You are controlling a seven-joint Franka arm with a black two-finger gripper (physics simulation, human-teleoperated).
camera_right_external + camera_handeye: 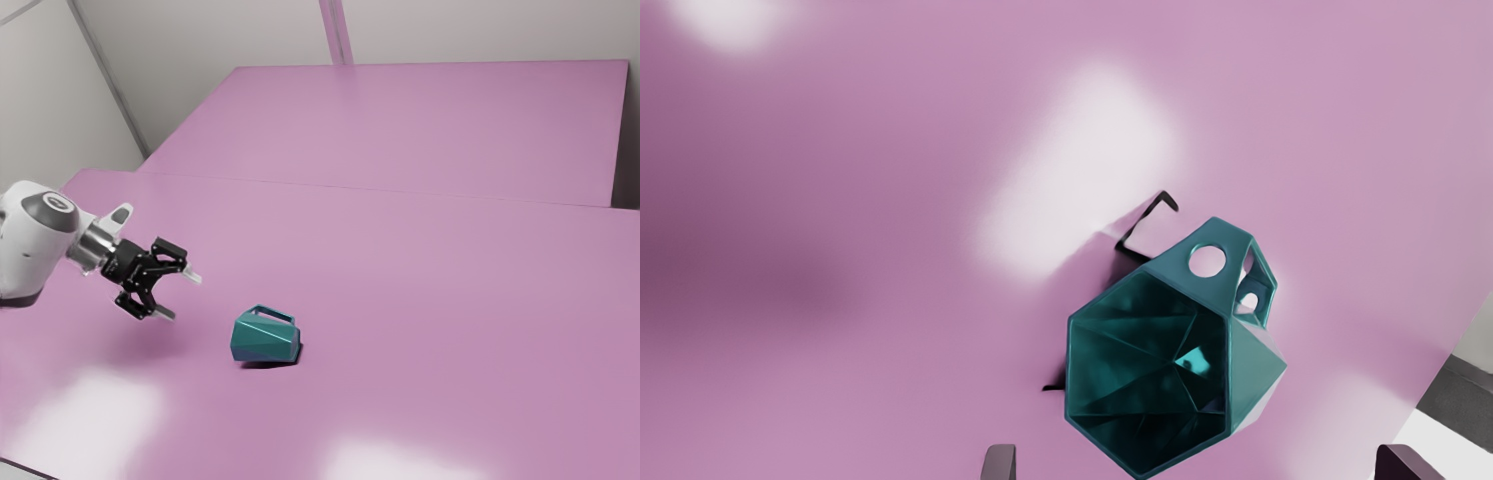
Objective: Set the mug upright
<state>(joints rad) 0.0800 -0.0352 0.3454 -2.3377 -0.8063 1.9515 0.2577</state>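
My gripper (188,297) hangs above the table toward the exterior view's left, its fingers spread wide with nothing between them. Toward the exterior view's right of it, and apart from it, a teal faceted mug (265,340) lies on its side with its handle on the upper side. In the wrist view the mug (1260,380) shows its open, dark mouth toward the camera, the handle with round holes rising from its rim. The open gripper (1196,461) has its two fingertips at the bottom edge, with the mug's mouth partly in line between them.
The pink table (450,300) extends around the mug, with a dark shadow beside it. Behind it in the exterior view is another pink surface (400,125), with pale walls beyond.
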